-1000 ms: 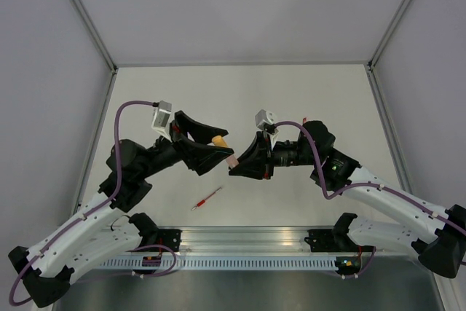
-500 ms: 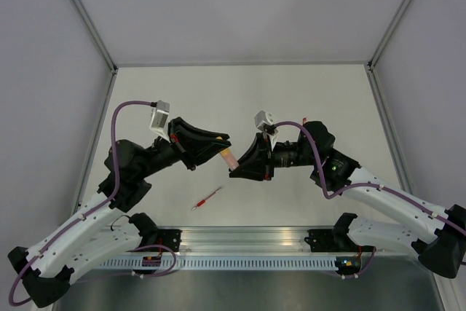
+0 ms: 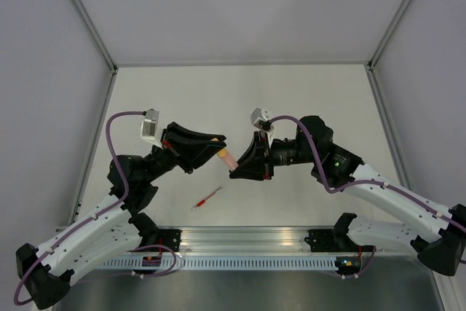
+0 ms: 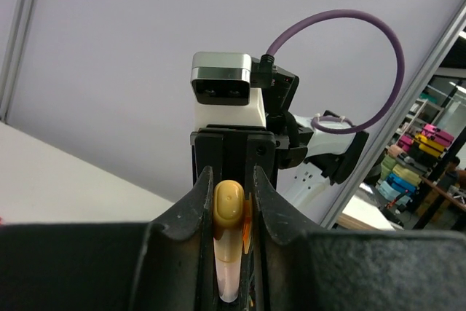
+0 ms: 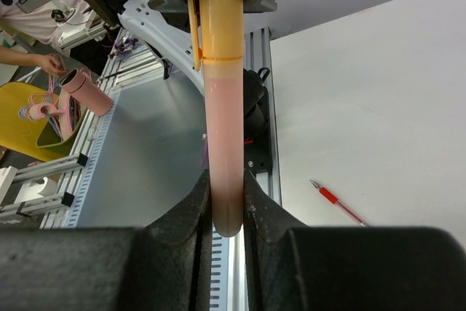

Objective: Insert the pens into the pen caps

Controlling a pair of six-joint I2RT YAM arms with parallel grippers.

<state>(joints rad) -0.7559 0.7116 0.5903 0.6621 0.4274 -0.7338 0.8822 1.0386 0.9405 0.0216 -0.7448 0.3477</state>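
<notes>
orange cap (image 4: 228, 202) + pink pen (image 5: 222, 129) bridge the two arms in mid-air, above the table (image 3: 306, 100).

risks, as i judge:
- both ends are clamped at once, so sideways drift of either arm could bend the barrel or skew the cap off.
- if the push isn't along the pen's axis, the cap may seat only half-on.
- the slick barrel might slide thru the r. pads.

left end effector (image 4: 229, 193) clenched on the cap, whose rounded end shows between its fingers. right end effector (image 5: 226, 205) clenched on the pen's lower barrel. pen runs straight out from it into the cap. seam looks closed, can't be sure. spare red pen (image 3: 207, 198) lies on the table nearer the base rail, apart from both arms.
</notes>
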